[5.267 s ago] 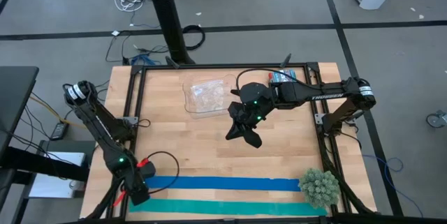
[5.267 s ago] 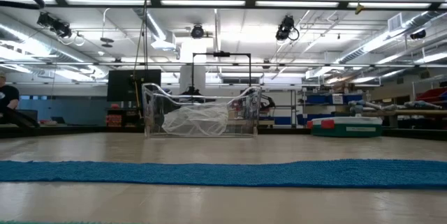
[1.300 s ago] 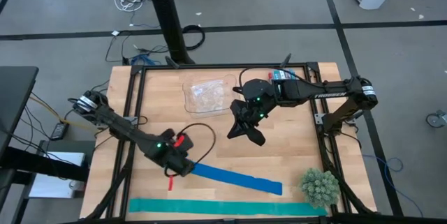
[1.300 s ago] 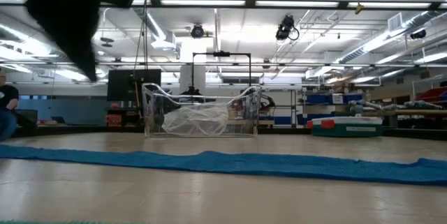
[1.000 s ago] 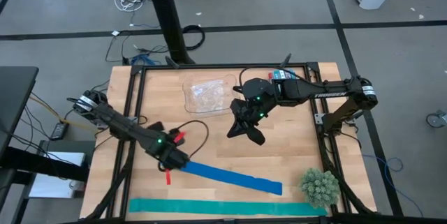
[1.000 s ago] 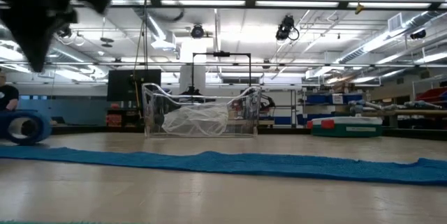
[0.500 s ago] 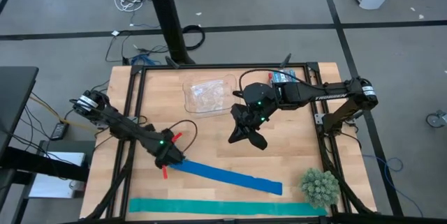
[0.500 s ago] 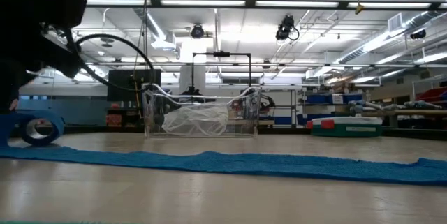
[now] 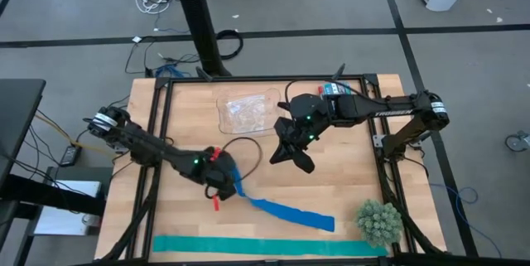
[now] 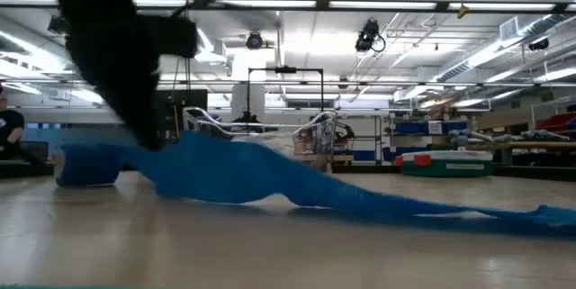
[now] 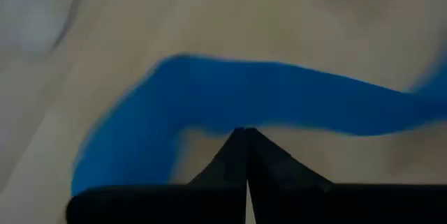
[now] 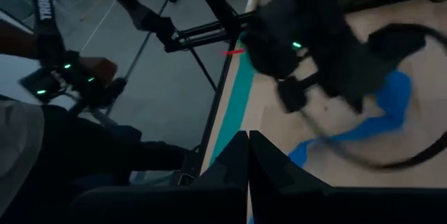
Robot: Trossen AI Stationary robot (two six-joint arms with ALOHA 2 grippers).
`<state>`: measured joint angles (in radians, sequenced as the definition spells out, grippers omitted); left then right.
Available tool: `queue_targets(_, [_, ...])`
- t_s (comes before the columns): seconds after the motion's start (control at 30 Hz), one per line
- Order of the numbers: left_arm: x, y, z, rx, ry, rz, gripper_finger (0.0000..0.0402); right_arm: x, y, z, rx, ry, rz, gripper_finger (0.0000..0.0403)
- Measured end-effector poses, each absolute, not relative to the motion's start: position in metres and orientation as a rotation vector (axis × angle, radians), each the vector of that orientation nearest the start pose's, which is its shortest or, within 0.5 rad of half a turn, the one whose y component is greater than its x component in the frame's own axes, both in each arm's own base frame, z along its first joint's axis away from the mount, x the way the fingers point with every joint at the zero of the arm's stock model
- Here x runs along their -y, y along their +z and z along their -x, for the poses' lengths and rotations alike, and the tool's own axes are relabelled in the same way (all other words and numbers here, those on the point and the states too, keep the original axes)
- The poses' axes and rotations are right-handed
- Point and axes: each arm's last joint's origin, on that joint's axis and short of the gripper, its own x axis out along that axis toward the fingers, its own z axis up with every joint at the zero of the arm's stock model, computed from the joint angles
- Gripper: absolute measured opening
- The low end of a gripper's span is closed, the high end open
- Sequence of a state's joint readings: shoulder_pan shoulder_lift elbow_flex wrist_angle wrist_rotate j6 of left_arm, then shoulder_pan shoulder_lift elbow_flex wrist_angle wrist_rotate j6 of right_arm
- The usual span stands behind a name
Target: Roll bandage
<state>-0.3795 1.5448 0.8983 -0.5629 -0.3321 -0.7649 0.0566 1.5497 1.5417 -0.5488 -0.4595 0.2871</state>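
Note:
The bandage (image 9: pixel 286 210) is a royal-blue strip lying slantwise on the wooden table, its right end flat toward the near right. Its left end curls up at my left gripper (image 9: pixel 225 183), which is shut. In the low view the strip humps up off the table (image 10: pixel 193 149) beside the dark left gripper (image 10: pixel 144 131), with a rolled-looking end (image 10: pixel 85 165) on the table. The left wrist view shows the bandage (image 11: pixel 279 91) arching just past the shut left gripper (image 11: pixel 246 135). My right gripper (image 9: pixel 303 166) hangs shut above the table's middle, touching nothing. My left gripper meets the bandage at its curled left end (image 11: pixel 209 116), where the strip bends round the shut fingertips. The fingers slant down from the table's left. They hide the pinch itself. This end stands lifted in a hump; the rest trails slack on the table toward the right.
A teal-green strip (image 9: pixel 273 247) lies along the near edge. A clear plastic container (image 9: pixel 246 114) stands at the far middle. A green spiky ball (image 9: pixel 378 222) sits at the near right. A black frame rail (image 9: pixel 157 133) borders the table.
My left gripper has gone toward the table's right and toward its far edge, turning as it went. The bandage's left end went with it, curled over and rose into a hump, while its right end slid a little to the left.

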Motion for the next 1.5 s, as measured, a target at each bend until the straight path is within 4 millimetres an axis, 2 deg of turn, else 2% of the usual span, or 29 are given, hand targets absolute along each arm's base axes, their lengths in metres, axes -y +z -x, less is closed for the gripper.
queue_targets(0.2, [0.096,0.224,-0.268,-1.171,0.381,0.179,0.0006,-0.019,0.375,-0.329,-0.684,0.341,-0.428,0.0001])
queue_targets(0.3, [0.096,0.244,-0.262,-1.285,0.362,0.168,0.0006,-0.012,0.375,-0.327,-0.696,0.315,-0.436,0.0001])
queue_targets(0.43, [0.102,0.260,-0.248,-1.380,0.343,0.171,0.0006,-0.009,0.374,-0.325,-0.710,0.311,-0.424,0.0005])
queue_targets(0.53, [0.109,0.280,-0.234,-1.274,0.349,0.251,0.0006,-0.008,0.370,-0.324,-0.744,0.312,-0.399,0.0008])
queue_targets(0.67, [0.113,0.312,-0.208,-1.016,0.398,0.382,0.0006,-0.008,0.368,-0.325,-0.748,0.315,-0.365,0.0011])
queue_targets(0.8, [0.106,0.342,-0.180,-0.766,0.447,0.467,0.0006,-0.007,0.370,-0.330,-0.697,0.324,-0.352,0.0011])
queue_targets(0.9, [0.097,0.356,-0.164,-0.670,0.435,0.496,0.0006,-0.007,0.364,-0.342,-0.672,0.356,-0.366,0.0009])
queue_targets(1.1, [0.083,0.370,-0.146,-0.587,0.423,0.510,0.0006,-0.011,0.353,-0.376,-0.682,0.396,-0.386,0.0009])
queue_targets(1.3, [0.082,0.359,-0.139,-0.737,0.393,0.487,0.0006,-0.014,0.343,-0.420,-0.671,0.419,-0.329,0.0009])
queue_targets(1.5, [0.084,0.354,-0.138,-0.718,0.409,0.506,0.0006,-0.014,0.315,-0.461,-0.667,0.428,-0.297,0.0022])
